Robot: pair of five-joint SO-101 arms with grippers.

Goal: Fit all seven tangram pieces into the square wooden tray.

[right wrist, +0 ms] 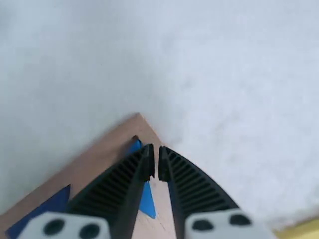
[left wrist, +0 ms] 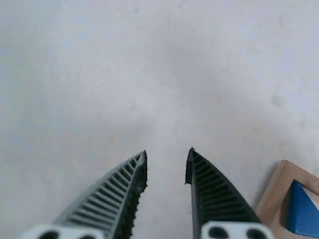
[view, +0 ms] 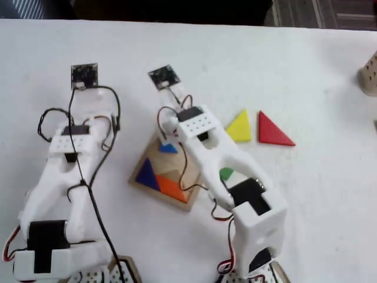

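The square wooden tray (view: 143, 159) lies turned like a diamond on the white counter (view: 306, 194), between the two arms. It is partly filled: a dark blue triangle (view: 147, 175) and an orange piece (view: 172, 187) sit side by side in its near half, and a small blue triangle (view: 168, 148) lies up by the far corner. A green piece (view: 226, 174) shows under the right arm, near the tray's right edge; whether it is inside cannot be told. The yellow triangle (view: 240, 127) and the red triangle (view: 273, 131) lie next to each other on the counter, apart from the tray on its right, so the task looks roughly half done.

The right gripper (right wrist: 155, 149) is low over the far corner of the tray. It is almost clenched, with only a sliver of gap at the tips, and nothing is visible between them. One finger (right wrist: 132, 172) crosses the small blue triangle. This looks like nudging the piece snug into the corner rather than carrying it.

The left gripper (left wrist: 167, 152) hangs over bare counter just left of the tray, whose wooden corner (left wrist: 276, 189) shows beside it. It is released, its tips clearly apart, holding and touching nothing, probably parked out of the other arm's way.
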